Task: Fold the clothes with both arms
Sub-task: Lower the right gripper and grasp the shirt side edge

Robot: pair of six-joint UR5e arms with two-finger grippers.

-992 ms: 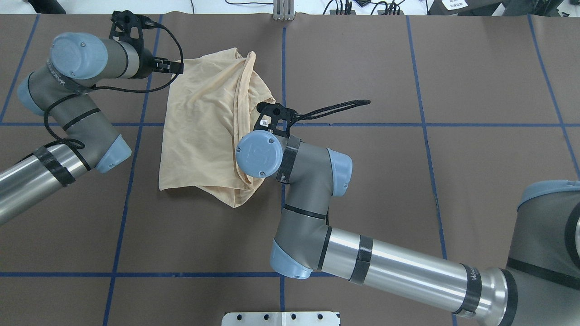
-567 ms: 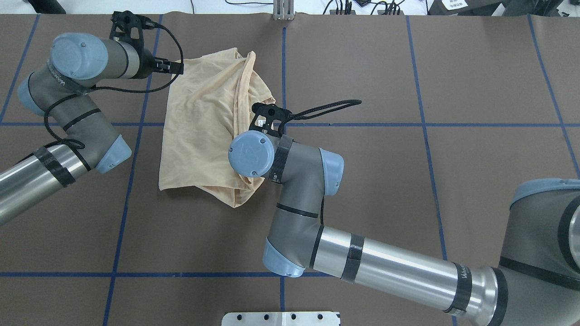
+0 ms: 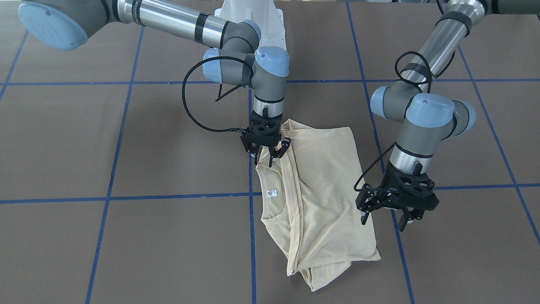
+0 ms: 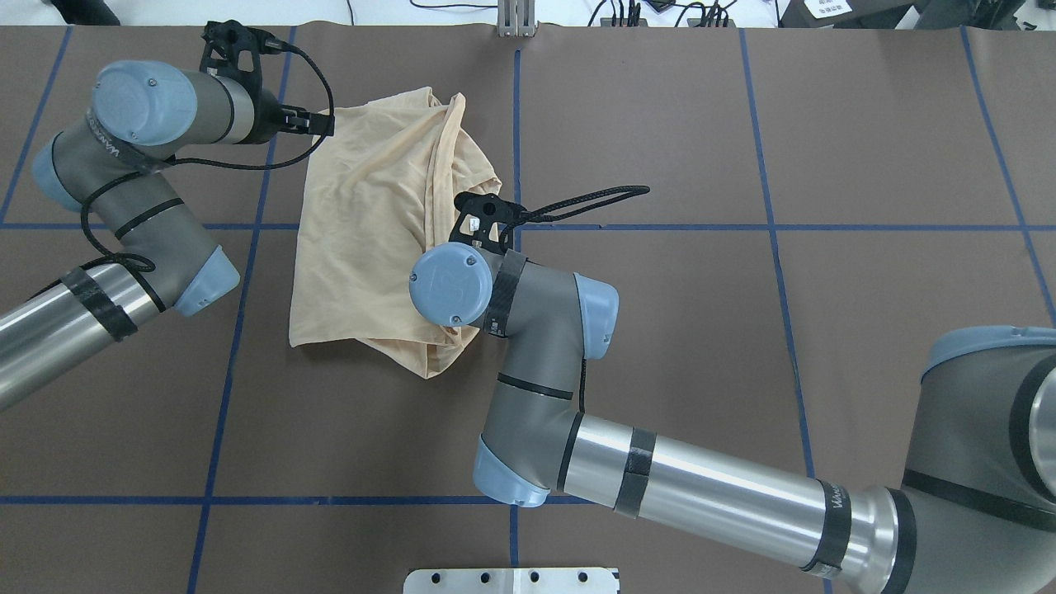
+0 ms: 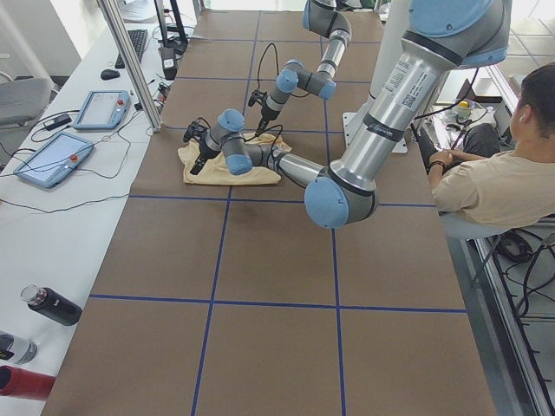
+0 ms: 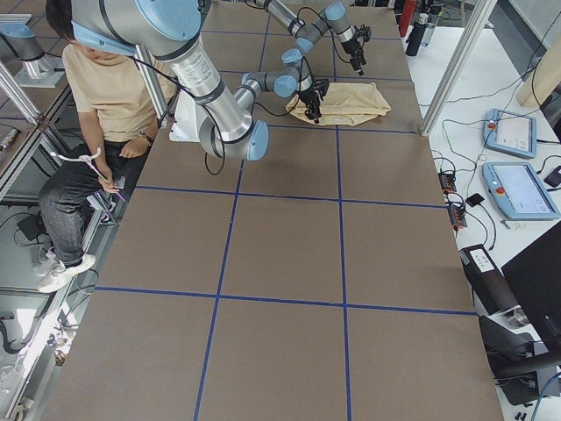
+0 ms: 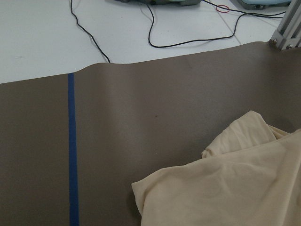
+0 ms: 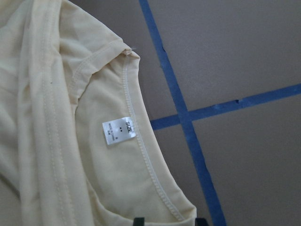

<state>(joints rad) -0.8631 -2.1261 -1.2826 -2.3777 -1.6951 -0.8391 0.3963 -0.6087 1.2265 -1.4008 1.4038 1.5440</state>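
thin, wrinkled cream t-shirt (image 3: 325,190) lies loosely folded; right gripper (image 3: 266,155) and left gripper (image 3: 384,221) both spread, grasping nothing

Robotics laboratory or test cell. Grounds: two jointed industrial arms, the left arm (image 4: 124,214) and the right arm (image 4: 718,487), rising from a white pedestal (image 3: 249,17) at a large table (image 4: 866,330) covered in brown matting and marked into squares with blue tape (image 4: 771,227). In the left side view, on a white bench (image 5: 52,225): two touchscreen control pendants (image 5: 106,108) with red stop buttons at 9 to 10 o'clock, a keyboard (image 5: 139,43) at 11 o'clock and bottles (image 5: 52,305) at 8 o'clock. Aluminium frame post (image 5: 130,61) at the table edge. Loose black cables (image 7: 155,37) trailing over the white surface beyond the matting. Seated person (image 5: 494,182) at 3 o'clock, beside the robot's base.
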